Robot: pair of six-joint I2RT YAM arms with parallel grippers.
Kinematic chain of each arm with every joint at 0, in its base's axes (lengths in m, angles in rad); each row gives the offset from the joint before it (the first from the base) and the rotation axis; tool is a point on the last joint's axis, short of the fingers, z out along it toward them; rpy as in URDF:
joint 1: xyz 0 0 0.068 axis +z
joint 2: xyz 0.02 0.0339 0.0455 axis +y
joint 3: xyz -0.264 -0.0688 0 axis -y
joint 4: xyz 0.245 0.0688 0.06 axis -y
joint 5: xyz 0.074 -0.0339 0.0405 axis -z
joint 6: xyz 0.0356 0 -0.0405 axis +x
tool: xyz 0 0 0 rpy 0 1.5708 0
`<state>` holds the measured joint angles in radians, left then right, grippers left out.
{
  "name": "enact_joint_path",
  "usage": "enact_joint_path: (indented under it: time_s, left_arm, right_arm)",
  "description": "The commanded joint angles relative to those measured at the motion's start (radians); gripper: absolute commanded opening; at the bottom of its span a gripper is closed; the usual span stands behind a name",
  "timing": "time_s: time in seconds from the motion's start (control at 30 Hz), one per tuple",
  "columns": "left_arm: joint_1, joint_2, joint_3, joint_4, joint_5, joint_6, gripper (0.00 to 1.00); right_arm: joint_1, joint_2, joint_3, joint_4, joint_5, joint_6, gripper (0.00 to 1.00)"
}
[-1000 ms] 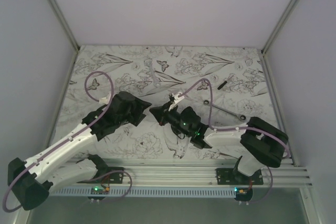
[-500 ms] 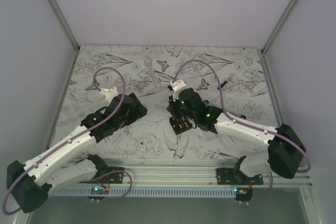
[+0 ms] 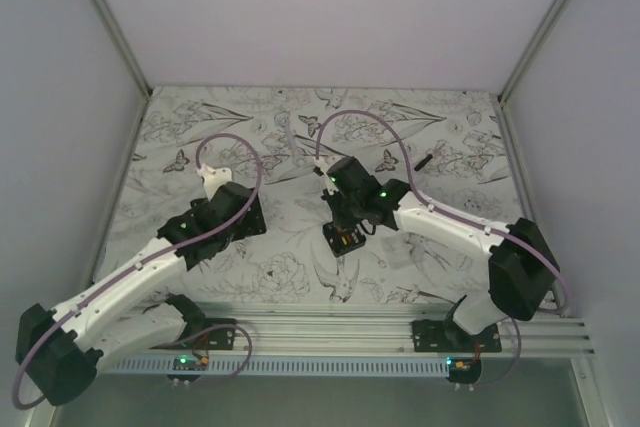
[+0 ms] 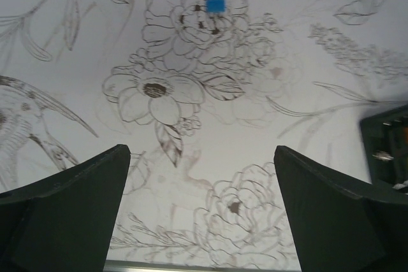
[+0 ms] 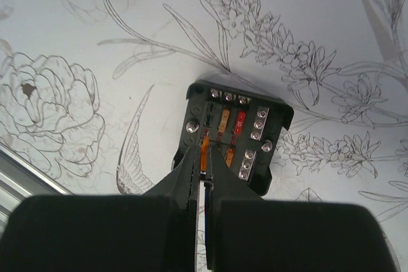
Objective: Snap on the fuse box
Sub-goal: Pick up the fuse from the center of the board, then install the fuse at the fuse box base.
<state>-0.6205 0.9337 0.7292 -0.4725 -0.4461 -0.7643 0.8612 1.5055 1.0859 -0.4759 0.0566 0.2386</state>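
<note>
The fuse box is a small black square box lying flat on the flowered table, open side up. In the right wrist view the fuse box shows orange and red fuses and rows of silver screws. My right gripper points down over its near edge. Its jaws are shut on a thin orange fuse that hangs over the box's left slots. My left gripper is open and empty to the left of the box, well apart from it. One corner of the box shows at the right edge of the left wrist view.
A short black stick lies at the back right. A small blue piece lies on the table ahead of the left gripper. A faint clear plastic piece lies behind the grippers. The metal rail runs along the near edge.
The two grippers were close together around the box. The left one has drawn back to the left. The right one has turned downward and now stands over the box lying on the table.
</note>
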Motion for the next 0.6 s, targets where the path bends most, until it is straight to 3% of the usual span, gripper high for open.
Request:
enact_joint_path:
  time_s: [0.0, 0.23, 0.57]
  left_arm:
    - [0.012, 0.068, -0.023, -0.037, -0.115, 0.099, 1.00]
    - [0.064, 0.126, -0.022, -0.048, -0.094, 0.060, 1.00]
    - [0.123, 0.034, -0.072, -0.063, -0.108, 0.004, 1.00]
  right_arm:
    - [-0.012, 0.054, 0.081, -0.113, -0.039, -0.026, 0.00]
    - [-0.016, 0.185, 0.155, -0.136, -0.064, -0.024, 0.00]
    - [-0.030, 0.290, 0.215, -0.162, -0.079, -0.011, 0.00]
